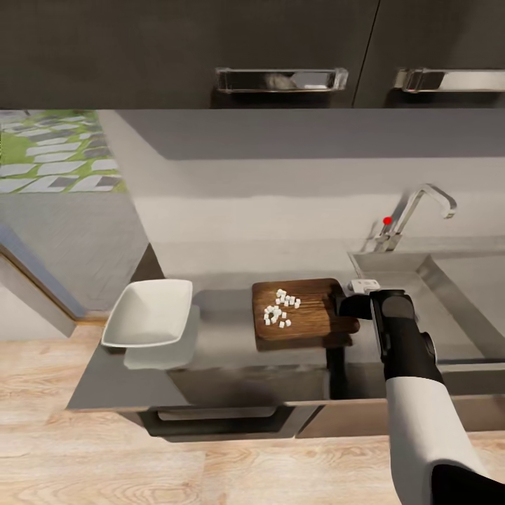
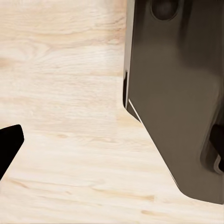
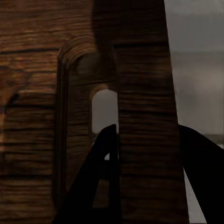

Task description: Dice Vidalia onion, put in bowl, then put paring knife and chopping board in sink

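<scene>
Head view: countertop (image 1: 231, 365) runs across below the dark upper cabinets, with the sink (image 1: 449, 294) on the far side of the right gripper (image 1: 345, 306) and the tap with its red knob beyond that.

Chopping board (image 1: 308, 315) sits directly ahead of the right gripper, which has its fingers at the board's sink-side edge. Board looks lifted off the worktop: a shadow lies beneath and slightly toward the robot. The right wrist view shows wood grain close up, the handle slot of the board (image 3: 105, 116), and dark fingers (image 3: 93, 186) on either side of the board's edge, so I read the gripper as pinching the board.

Bowl (image 1: 149, 312) stands well beyond the board from the gripper, on the side away from the sink, apart from it. Looks empty.

Diced onion (image 1: 280, 308) lies in a loose cluster on the board, a little past the gripper's tips.

Paring knife: not found.

Left gripper: left wrist view shows pale wood floor and a dark cabinet side (image 2: 182, 102); a dark shape at the frame edge may be a fingertip. Cannot tell if it is spread or closed.

Progress, judged: onion taken and diced, done. Left: transferring the dice to the bowl, probably by carrying and tipping the board, then knife and board into the sink.
</scene>
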Motion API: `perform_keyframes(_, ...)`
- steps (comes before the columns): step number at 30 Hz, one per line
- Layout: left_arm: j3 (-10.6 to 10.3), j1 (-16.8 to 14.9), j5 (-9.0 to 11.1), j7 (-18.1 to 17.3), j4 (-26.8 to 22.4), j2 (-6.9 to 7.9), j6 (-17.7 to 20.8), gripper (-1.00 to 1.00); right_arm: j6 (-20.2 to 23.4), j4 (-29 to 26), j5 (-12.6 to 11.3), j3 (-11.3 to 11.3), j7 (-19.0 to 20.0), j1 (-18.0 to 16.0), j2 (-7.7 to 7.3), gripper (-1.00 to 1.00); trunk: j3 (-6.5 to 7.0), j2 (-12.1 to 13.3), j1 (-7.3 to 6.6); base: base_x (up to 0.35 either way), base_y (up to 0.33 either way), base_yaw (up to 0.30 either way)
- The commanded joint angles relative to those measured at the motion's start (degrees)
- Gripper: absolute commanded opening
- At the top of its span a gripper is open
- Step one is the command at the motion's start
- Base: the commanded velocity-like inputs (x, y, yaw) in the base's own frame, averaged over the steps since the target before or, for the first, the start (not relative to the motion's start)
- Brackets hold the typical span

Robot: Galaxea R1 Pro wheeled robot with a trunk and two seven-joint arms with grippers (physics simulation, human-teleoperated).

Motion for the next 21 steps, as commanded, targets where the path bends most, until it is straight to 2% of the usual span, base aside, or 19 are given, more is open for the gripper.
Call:
perform_keyframes(1,-0.5,-0.1,0.6,0.0,0.3,-0.02,-0.4,1.00,0.2,-0.1,0.5,-0.2,0.6,-0.1,0.06,-1.00,-0.01,-0.1,0.02,-0.097,0.183,0.000)
perform_keyframes(21,-0.5,-0.1,0.6,0.0,0.3,-0.02,-0.4,1.00,0.2,-0.1,0.5,-0.2,0.6,-0.1,0.12,-1.00,1.79,-0.1,0.02,-0.011,0.032,0.000)
